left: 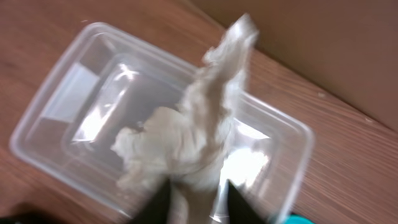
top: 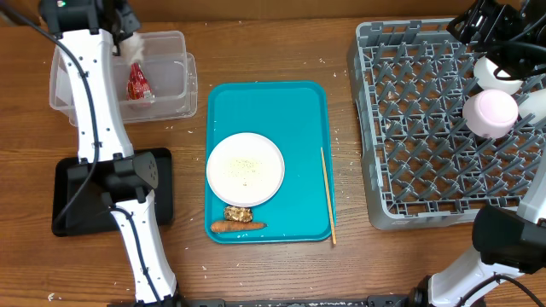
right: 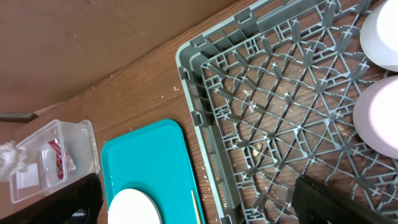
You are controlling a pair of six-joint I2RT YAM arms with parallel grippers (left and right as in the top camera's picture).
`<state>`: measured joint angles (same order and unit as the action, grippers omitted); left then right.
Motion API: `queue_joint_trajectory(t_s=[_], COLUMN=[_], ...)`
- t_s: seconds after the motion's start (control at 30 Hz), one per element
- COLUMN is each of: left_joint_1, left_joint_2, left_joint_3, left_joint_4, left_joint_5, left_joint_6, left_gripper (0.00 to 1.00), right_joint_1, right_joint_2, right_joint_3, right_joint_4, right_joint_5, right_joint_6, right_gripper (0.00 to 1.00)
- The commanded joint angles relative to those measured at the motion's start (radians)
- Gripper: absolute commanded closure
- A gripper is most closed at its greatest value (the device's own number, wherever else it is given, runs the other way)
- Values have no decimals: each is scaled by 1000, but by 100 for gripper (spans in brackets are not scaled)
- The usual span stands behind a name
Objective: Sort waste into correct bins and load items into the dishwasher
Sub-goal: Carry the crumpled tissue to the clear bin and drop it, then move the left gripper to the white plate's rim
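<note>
Grip check: flanking crumpled white napkin (left: 193,137) w/ L gripper (left: 198,202) fingers (left: 159,203) partway apart over clear tub (left: 56,106), real hold unclear; hovering R gripper (right: 196,202) over grey dish rack (right: 193,81), fingers (right: 56,200) wide apart & touching nothing.

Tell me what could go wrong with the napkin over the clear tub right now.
1. The napkin sits between the jaws of the left gripper, and its loose end reaches across one rim of the clear tub. If it is let go here, it might drape over that edge or fall on the table instead of landing inside.
2. The crumpled paper may cling to one jaw and get carried off when the arm leaves.
</note>
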<state>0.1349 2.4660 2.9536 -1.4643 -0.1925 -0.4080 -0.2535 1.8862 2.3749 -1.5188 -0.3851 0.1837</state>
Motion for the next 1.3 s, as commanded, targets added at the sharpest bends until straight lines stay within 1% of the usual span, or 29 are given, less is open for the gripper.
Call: queue_joint_trajectory(t_s=[0.0, 0.07, 0.13, 0.2, 0.23, 0.27, 0.43, 0.47, 0.5, 0.57, 0.67, 0.7, 0.87, 0.93, 1.07, 1.23, 1.27], left_joint_1=[19, 23, 22, 14, 6, -2, -80, -118, -141, -205, -307, -349, -468, -499, -524, -525, -529], left_joint_2=[-18, -18, -23, -32, -35, -42, -54, -51, -50, -50, -50, -50, -50, -55, -111, -251, -275], left_joint_3=[-47, -51, -50, -47, -43, -42, -43, -44, -45, -65, -95, -116, -201, -236, -331, -558, -604], left_joint_4=[-2, -20, -37, -50, -56, -64, -160, -200, -220, -225, -225, -225, -225, -226, -226, -225, -225], left_joint_5=[-39, -14, 24, 76, 109, 145, 326, 368, 378, 384, 375, 358, 337, 333, 313, 324, 323], left_joint_6=[11, 11, 12, 21, 39, 56, 149, 185, 203, 226, 224, 212, 190, 190, 126, 49, 28], left_gripper=[3, 3, 6, 15, 19, 20, 21, 21, 21, 19, 19, 18, 12, 11, 11, 8, 6], right_joint_1=[1, 1, 1, 1, 1, 1, 1, 1, 1, 1, 1, 1, 1, 1, 1, 1, 1], right_joint_2=[-10, -10, -10, -10, -10, -10, -10, -10, -10, -10, -10, -10, -10, -10, -10, -10, -10], right_joint_3=[14, 14, 14, 14, 14, 14, 14, 14, 14, 14, 14, 14, 14, 14, 14, 14, 14], right_joint_4=[3, 3, 3, 3, 3, 3, 3, 3, 3, 3, 3, 3, 3, 3, 3, 3, 3], right_joint_5=[3, 3, 3, 3, 3, 3, 3, 3, 3, 3, 3, 3, 3, 3, 3, 3, 3], right_joint_6=[3, 3, 3, 3, 3, 3, 3, 3, 3, 3, 3, 3, 3, 3, 3, 3, 3], right_gripper=[0, 0, 0, 0, 0, 0, 0, 0, 0, 0, 0, 0, 0, 0, 0, 0, 0])
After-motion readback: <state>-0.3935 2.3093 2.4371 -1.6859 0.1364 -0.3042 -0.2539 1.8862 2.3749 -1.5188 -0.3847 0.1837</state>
